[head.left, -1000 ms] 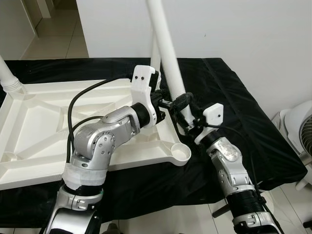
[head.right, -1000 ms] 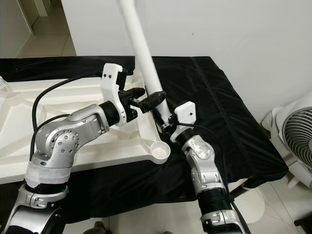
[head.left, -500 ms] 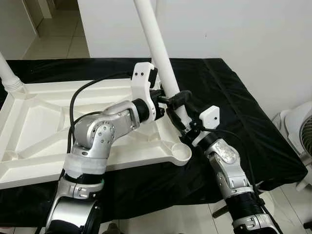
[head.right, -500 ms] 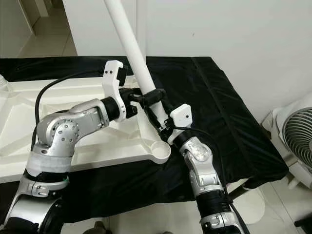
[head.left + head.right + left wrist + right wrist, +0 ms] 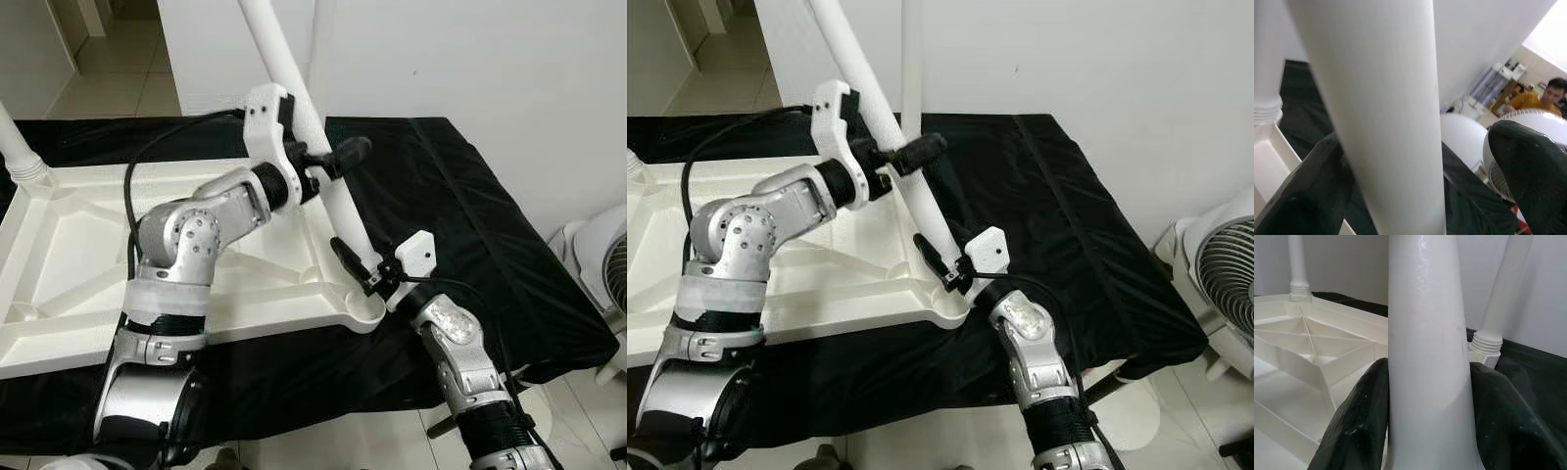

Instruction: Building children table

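Note:
The white table top [image 5: 88, 245] lies upside down on a black-covered table. A long white leg [image 5: 338, 211] leans top-left, and its lower end sits at the near right corner socket [image 5: 370, 311]. My right gripper [image 5: 355, 269] is shut on the leg just above that socket, and its fingers [image 5: 1359, 426] hug both sides. My left gripper [image 5: 333, 157] is higher up the leg and open. The leg [image 5: 1386, 122] rests against one finger, with a gap to the other finger [image 5: 1530, 166].
Two more legs stand screwed into the top, one at the far left corner [image 5: 18, 152] and one at the back [image 5: 318, 59]. The black cloth [image 5: 470, 206] hangs over the table edges. A white fan [image 5: 607, 264] stands on the floor at right. A person [image 5: 1542, 95] sits far off.
My left gripper slid up the leg and rose. The leg's top tipped further left and its foot came down to the corner socket, with the right gripper lowering along with it.

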You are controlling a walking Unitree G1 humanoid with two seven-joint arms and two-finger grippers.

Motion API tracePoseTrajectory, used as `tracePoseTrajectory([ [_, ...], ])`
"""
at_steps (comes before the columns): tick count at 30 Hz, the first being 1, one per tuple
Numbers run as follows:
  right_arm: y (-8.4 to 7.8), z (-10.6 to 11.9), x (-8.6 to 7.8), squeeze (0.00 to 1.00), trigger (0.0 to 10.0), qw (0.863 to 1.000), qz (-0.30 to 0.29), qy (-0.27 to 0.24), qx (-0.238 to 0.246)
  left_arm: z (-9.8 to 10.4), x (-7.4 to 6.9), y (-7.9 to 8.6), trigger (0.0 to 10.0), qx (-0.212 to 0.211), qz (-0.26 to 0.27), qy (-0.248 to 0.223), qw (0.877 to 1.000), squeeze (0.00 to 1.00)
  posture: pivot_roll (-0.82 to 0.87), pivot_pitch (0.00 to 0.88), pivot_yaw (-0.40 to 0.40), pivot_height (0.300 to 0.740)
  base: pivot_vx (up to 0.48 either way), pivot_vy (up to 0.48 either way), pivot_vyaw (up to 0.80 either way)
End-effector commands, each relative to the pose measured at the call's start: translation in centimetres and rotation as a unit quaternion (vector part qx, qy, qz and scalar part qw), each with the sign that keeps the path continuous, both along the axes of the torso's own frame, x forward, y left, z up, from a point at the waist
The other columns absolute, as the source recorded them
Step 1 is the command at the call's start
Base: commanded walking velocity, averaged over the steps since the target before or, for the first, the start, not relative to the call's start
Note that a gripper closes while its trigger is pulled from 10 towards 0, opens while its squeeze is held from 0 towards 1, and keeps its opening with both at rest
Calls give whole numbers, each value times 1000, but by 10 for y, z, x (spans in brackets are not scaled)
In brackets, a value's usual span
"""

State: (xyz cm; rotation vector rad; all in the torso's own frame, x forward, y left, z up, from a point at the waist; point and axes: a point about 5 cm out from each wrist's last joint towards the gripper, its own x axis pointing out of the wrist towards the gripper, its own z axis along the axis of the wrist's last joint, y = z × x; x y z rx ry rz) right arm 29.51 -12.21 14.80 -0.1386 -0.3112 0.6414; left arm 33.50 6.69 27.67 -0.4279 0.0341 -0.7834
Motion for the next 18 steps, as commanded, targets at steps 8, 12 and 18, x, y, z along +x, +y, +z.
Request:
tracePoseTrajectory([
  [8, -5, 5, 0, 0, 10000, 1000, -7, -17, -11, -2, -6, -12, 0, -2, -37, -6, 999, 0, 59, 0, -22, 740, 0, 0, 0],
  [12, -6, 7, 2, 0, 10000, 1000, -12, -20, -17, 2, -7, -14, 0, -7, -47, -21, 999, 0, 60, 0, -23, 740, 0, 0, 0],
  [18, -7, 10, 6, 0, 10000, 999, -23, -20, -24, 4, -7, -15, 0, -1, -45, -30, 999, 0, 63, 0, -25, 740, 0, 0, 0],
])
